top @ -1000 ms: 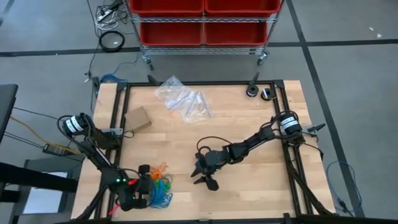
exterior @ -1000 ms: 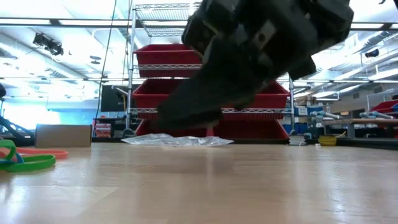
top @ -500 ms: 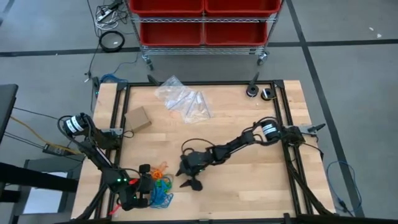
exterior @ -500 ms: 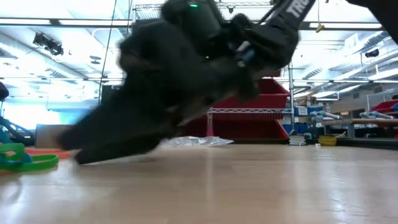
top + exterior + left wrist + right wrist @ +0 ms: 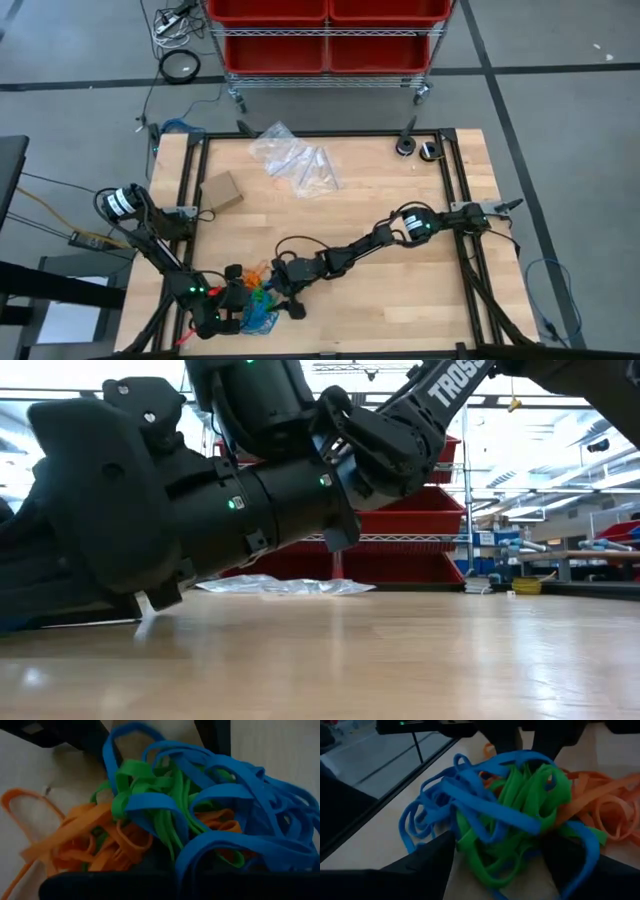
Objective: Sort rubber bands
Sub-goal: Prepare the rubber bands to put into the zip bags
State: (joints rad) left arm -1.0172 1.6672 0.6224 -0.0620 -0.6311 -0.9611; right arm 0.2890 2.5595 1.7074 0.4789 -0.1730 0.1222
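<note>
At the near left corner of the wooden bench [image 5: 400,290], the rubber bands [image 5: 258,303] lie in one tangled heap of orange, blue and green loops, and both arms meet over it. The left pincer [image 5: 243,292] sits at the heap's left edge, low on the bench; its fingers look nearly pressed together, though whether a loop is caught between them cannot be told from these views. In the left wrist view the rubber bands [image 5: 170,815] fill the picture, blue loops piled over green ones with the orange ones spilling to one side. The right arm reaches across the bench from the right side, and the right pincer [image 5: 283,296] rests at the heap's right edge with its fingers spread wide. In the right wrist view the two dark fingers [image 5: 427,862] stand on either side of the green and blue knot of rubber bands [image 5: 520,815], just beside it, holding nothing. In the low view the right arm fills the left side and hides the heap. Farther back on the bench lie clear plastic bags [image 5: 295,160], well apart from the heap, and a small cardboard box [image 5: 222,191] sits near the left rail. Beyond the bench stands a wire rack with red bins [image 5: 325,30].
</note>
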